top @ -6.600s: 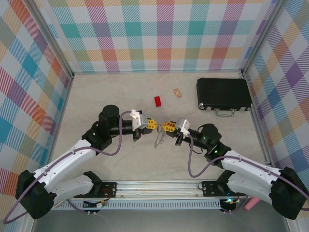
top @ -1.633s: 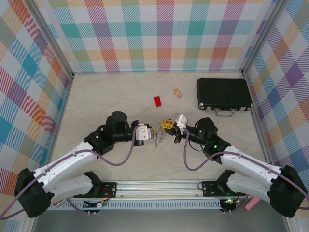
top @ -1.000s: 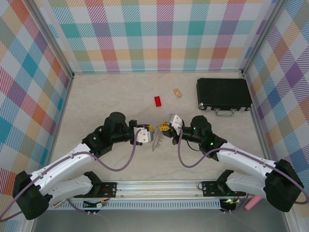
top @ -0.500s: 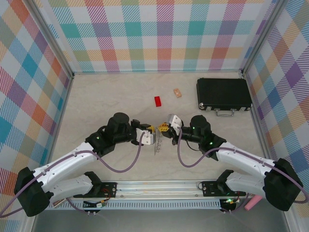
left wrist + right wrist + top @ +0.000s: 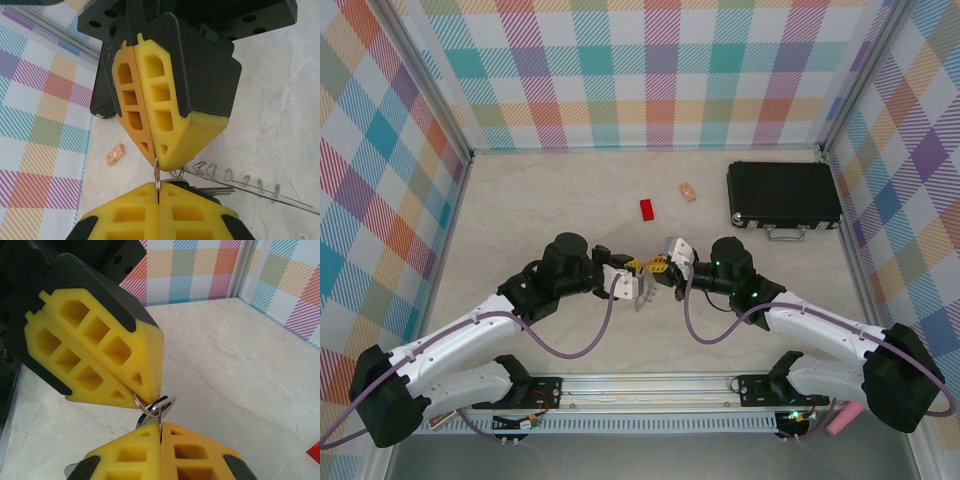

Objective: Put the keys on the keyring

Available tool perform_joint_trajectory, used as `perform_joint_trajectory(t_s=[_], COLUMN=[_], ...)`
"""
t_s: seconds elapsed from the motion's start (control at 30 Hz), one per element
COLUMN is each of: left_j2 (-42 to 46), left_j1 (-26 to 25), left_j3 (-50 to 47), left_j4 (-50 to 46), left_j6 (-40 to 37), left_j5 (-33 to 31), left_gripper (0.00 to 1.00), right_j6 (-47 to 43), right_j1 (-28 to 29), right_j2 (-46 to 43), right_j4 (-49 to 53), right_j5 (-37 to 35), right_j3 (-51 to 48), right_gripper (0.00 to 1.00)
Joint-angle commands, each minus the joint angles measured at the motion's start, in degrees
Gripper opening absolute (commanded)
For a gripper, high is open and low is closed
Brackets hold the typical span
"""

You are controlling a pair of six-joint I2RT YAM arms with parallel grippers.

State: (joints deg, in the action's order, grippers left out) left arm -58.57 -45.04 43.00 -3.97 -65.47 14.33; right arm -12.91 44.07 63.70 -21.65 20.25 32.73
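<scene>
My two grippers meet tip to tip at the table's middle. The left gripper (image 5: 637,269) (image 5: 158,194) is shut on a small wire loop (image 5: 158,176) (image 5: 141,405) of the keyring (image 5: 641,294), whose thin grey band hangs below it and runs off edge-on (image 5: 260,192). My right gripper (image 5: 656,266) (image 5: 161,434) is shut on the key. Its silver end (image 5: 169,403) lies against the wire loop, and its blade (image 5: 217,190) pokes out behind the left fingers. Whether the loop passes through the key's hole is unclear.
A red block (image 5: 647,209) and a small tan block (image 5: 688,191) (image 5: 115,154) lie behind the grippers. A black case (image 5: 783,195) sits at the back right. Plaid walls close in three sides.
The grippers still touch at the tips. The hanging keyring has swung in under the left gripper.
</scene>
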Motion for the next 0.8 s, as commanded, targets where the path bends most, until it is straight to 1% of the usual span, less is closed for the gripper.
perform_joint_trajectory(t_s=[0.0,0.37,0.77], left_j2=[-0.3,-1.07,-1.63], left_j1=[-0.69,-0.73,-0.67], left_j3=[1.37,1.21,0.06], left_j4=[1.77,0.02,0.26], left_j6=[-0.95,-0.75,0.08], left_j5=[-1.18,-0.66,-0.7], left_gripper=[0.0,0.0,0.0], right_j6=[-0.8,-0.78,-0.45], right_j1=[0.63,0.86,0.84], right_j2=[-0.5,-1.96,-4.03], right_j4=[-1.15,-2.06,-3.74], right_j5=[2.67,2.86,2.4], right_j3=[2.06,1.2,-0.12], right_gripper=[0.0,0.0,0.0])
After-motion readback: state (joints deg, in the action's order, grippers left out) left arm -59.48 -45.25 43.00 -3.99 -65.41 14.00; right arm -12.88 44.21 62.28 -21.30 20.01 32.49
